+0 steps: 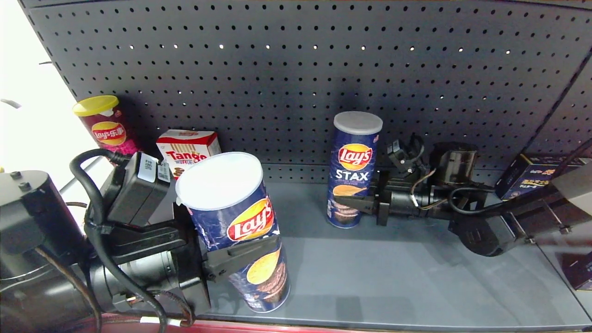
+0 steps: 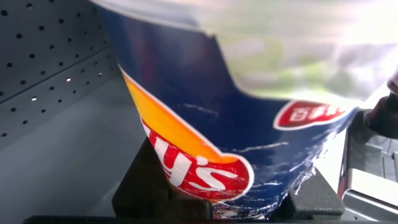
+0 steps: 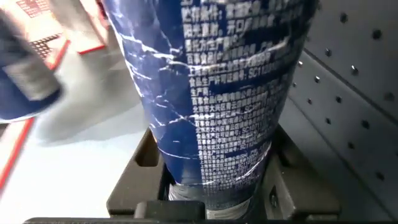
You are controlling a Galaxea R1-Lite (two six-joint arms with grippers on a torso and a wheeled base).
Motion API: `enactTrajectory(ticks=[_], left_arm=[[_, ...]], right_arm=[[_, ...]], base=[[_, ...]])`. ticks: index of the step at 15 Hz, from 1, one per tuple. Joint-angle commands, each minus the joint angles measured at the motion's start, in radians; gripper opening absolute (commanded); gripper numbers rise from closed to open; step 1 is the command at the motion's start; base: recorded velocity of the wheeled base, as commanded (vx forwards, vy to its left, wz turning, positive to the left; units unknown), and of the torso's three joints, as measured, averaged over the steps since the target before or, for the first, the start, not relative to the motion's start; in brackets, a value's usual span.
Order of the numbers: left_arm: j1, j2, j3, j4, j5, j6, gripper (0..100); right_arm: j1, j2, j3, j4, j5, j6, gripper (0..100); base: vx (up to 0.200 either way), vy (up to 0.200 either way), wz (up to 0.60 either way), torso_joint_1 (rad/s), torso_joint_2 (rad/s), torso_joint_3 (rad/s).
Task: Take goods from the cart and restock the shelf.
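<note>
Left tool [image 1: 240, 252] clamps near red-logo can [image 1: 231, 203]; right tool [image 1: 350, 202], far can [image 1: 355, 157].

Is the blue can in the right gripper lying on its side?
No, the blue can stands upright on the shelf, white lid up, with the right gripper around its lower half.

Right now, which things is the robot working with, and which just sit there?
In the job: near blue chip can, in left gripper; far blue chip can, in right gripper; shelf.
Lying about: red chip can, wafer box, dark blue box.
</note>
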Motion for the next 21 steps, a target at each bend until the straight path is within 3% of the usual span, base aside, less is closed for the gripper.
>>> enactTrajectory(ticks=[1,9,21], left_arm=[[0.012,-0.004,0.001,0.0,-0.002,0.0,0],[0.016,-0.004,0.004,0.0,0.004,0.0,0],[0.016,-0.004,-0.003,0.0,0.004,0.0,0]], right_arm=[[0.019,-0.143,0.114,-0.003,-0.015,-0.001,0],[0.055,-0.269,0.488,-0.233,-0.041,-0.033,0],[0.099,-0.234,0.625,-0.299,-0.076,-0.037,0]], base=[[0.0,0.0,0.0,0.0,0.0,0.0],[0.0,0.0,0.0,0.0,0.0,0.0],[0.0,0.0,0.0,0.0,0.0,0.0]])
